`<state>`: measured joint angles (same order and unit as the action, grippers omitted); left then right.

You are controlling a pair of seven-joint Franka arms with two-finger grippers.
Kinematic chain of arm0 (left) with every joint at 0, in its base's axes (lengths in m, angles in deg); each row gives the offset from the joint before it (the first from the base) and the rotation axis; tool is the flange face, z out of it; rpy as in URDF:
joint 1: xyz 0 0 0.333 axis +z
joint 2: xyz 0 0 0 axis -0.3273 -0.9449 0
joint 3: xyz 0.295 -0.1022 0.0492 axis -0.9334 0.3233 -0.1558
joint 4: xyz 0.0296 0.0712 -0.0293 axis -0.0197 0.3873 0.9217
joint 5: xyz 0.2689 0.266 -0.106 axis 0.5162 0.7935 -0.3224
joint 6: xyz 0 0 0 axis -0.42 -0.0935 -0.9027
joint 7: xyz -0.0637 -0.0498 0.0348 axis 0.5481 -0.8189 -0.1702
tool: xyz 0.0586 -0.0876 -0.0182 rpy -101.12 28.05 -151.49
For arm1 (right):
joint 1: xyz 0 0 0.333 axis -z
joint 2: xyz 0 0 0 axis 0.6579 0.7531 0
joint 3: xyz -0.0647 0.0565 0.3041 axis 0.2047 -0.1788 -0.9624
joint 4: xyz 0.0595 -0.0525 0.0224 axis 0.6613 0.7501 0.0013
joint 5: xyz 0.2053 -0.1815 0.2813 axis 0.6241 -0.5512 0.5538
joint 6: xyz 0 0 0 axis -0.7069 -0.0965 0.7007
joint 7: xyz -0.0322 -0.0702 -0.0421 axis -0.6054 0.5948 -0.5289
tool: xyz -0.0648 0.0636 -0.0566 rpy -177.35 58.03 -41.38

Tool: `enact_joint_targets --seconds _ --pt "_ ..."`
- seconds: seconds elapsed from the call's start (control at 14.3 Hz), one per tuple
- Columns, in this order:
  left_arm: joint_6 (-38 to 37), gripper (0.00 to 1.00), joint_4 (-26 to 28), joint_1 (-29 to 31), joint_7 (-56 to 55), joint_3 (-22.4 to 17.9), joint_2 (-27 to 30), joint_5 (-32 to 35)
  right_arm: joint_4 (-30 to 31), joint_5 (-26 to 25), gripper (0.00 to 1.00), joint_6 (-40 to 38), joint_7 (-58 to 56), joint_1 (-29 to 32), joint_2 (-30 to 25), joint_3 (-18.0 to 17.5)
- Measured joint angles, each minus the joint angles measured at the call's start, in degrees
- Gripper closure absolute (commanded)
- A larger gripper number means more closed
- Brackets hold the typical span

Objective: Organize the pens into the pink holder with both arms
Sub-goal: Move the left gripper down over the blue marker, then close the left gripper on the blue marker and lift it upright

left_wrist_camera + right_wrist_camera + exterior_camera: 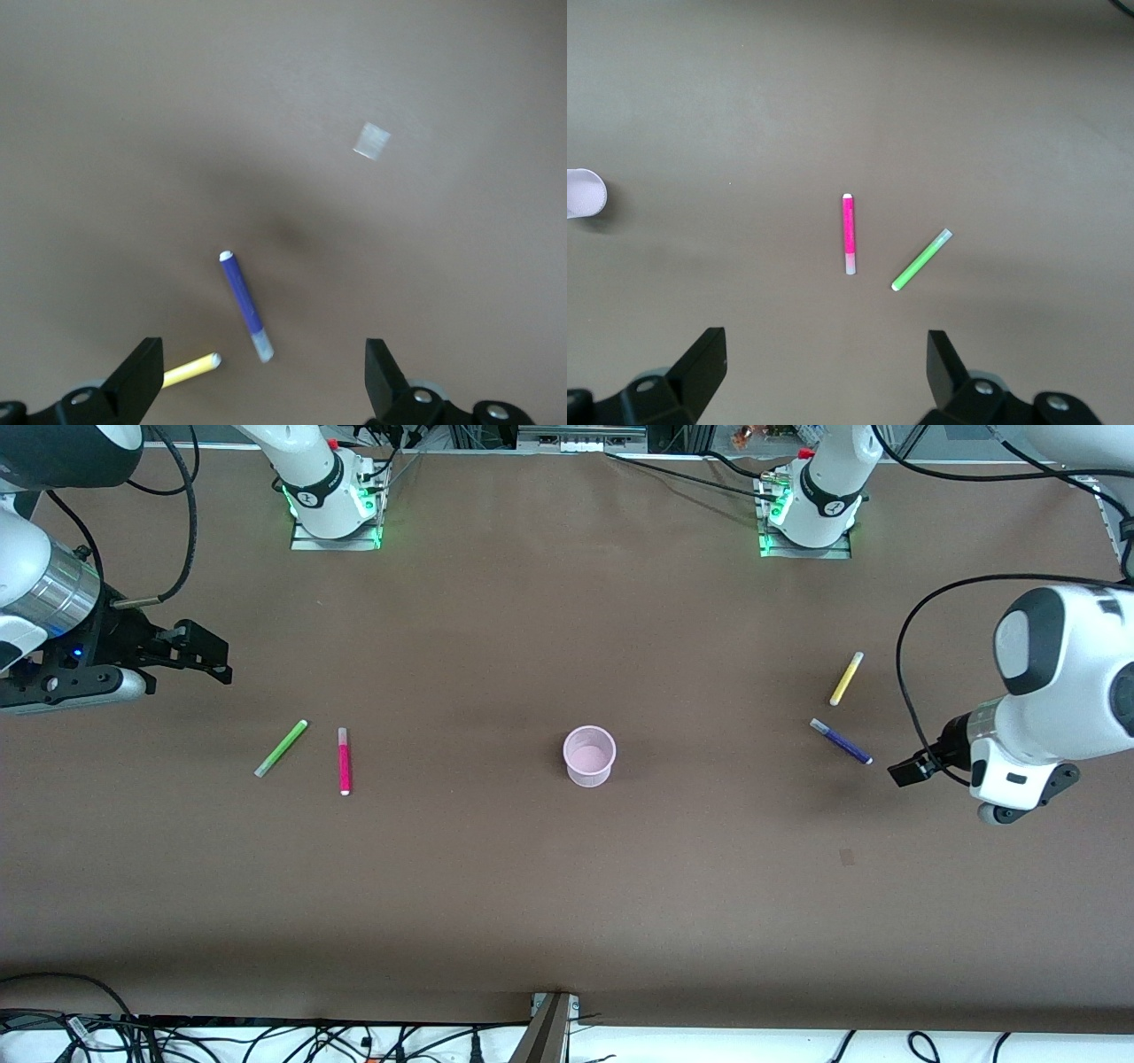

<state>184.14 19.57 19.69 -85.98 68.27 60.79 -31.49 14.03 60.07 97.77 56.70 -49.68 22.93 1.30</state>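
Observation:
The pink holder (589, 755) stands upright and empty at the table's middle; its edge shows in the right wrist view (585, 193). The lime green pen (281, 747) (921, 259) and the magenta pen (344, 760) (849, 235) lie toward the right arm's end. The yellow pen (846, 678) (189, 371) and the dark purple pen (841, 742) (244, 304) lie toward the left arm's end. My right gripper (208, 657) (826, 363) is open and empty, up over the table near the green pen. My left gripper (908, 769) (266, 376) is open and empty, up over the table near the purple pen.
A small pale square mark (847, 856) (372, 141) lies on the brown table (567, 903), nearer to the front camera than the purple pen. The arm bases (335, 500) (811, 509) stand at the table's back edge. Cables run along the front edge.

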Motion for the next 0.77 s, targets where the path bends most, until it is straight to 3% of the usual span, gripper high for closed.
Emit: enact_joint_targets --seconds 0.35,0.7,0.77 --pt "14.84 0.0 10.34 1.8 -9.95 -0.03 -2.13 0.0 0.0 0.0 0.0 0.02 0.0 0.0 0.0 0.0" --pt "19.97 0.0 11.81 1.76 -12.81 0.11 -6.3 0.0 0.0 0.0 0.0 0.03 0.0 0.0 0.0 0.0" --pt "20.43 0.06 11.83 1.76 -12.91 0.11 -6.89 0.0 0.0 0.0 0.0 0.03 0.0 0.0 0.0 0.0"
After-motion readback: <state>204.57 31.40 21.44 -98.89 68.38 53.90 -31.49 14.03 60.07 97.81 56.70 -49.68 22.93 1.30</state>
